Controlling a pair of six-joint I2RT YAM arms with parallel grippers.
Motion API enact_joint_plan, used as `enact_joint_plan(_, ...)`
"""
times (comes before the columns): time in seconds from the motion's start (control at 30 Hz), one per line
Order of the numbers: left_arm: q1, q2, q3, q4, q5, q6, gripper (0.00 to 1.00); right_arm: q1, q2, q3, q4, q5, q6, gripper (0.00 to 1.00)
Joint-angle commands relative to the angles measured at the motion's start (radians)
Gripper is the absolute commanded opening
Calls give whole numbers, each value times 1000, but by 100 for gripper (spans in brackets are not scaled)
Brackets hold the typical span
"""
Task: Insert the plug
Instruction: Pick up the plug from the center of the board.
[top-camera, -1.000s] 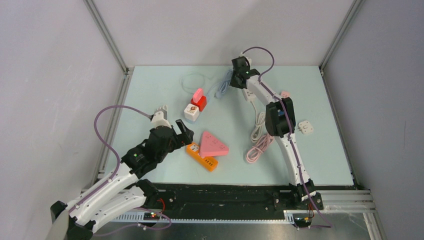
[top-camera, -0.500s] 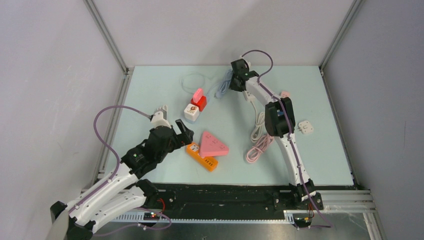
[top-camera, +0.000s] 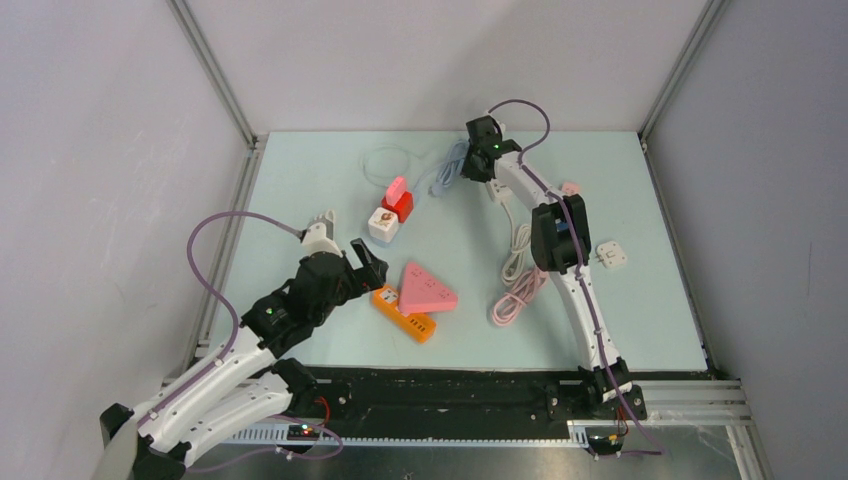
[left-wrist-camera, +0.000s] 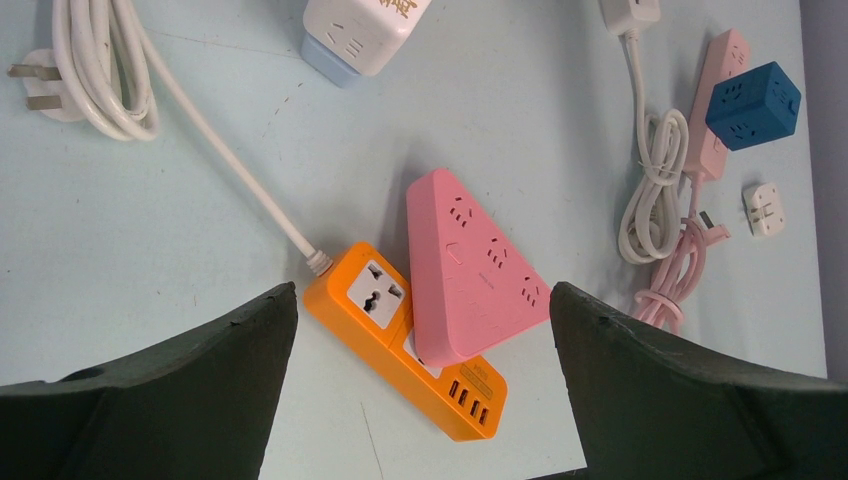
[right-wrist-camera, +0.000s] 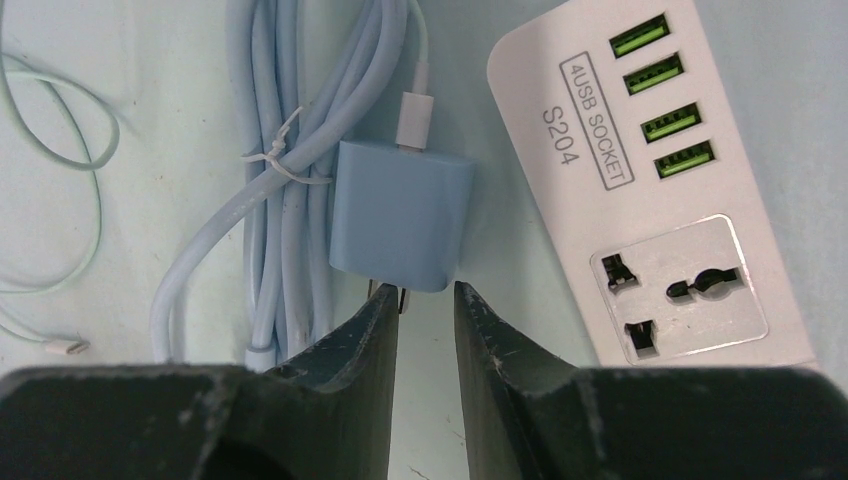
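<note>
Pale blue, the plug (right-wrist-camera: 402, 216) lies near the counter's (top-camera: 300, 180) far edge, between a bundled blue cable (right-wrist-camera: 290, 180) and a white socket strip (right-wrist-camera: 660, 180). The right pincer (right-wrist-camera: 425, 300) holds a narrow gap beside its prongs; whether it grips cannot be told. The left pincer (left-wrist-camera: 423, 290) hangs wide apart over an orange strip (left-wrist-camera: 375, 295) and a pink triangular strip (left-wrist-camera: 470, 270).
</note>
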Motion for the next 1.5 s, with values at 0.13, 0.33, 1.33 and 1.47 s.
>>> enact_joint_plan(0.13, 8, -11, 3, 22, -9, -10, 100, -8, 19, 67, -28, -11, -12, 27)
enact_joint_plan(0.33, 7, -11, 1, 23, -10, -12, 100, -13, 14, 60, -22, -4, -18, 11)
enact_joint_plan(1.33, 9, -4, 28, 24, -7, -3, 100, -24, 35, 60, 1, -74, 64, 20)
enact_joint_plan(1.47, 9, -10, 30, 22, -8, -3, 100, -29, 33, 60, 0, -69, 71, 8)
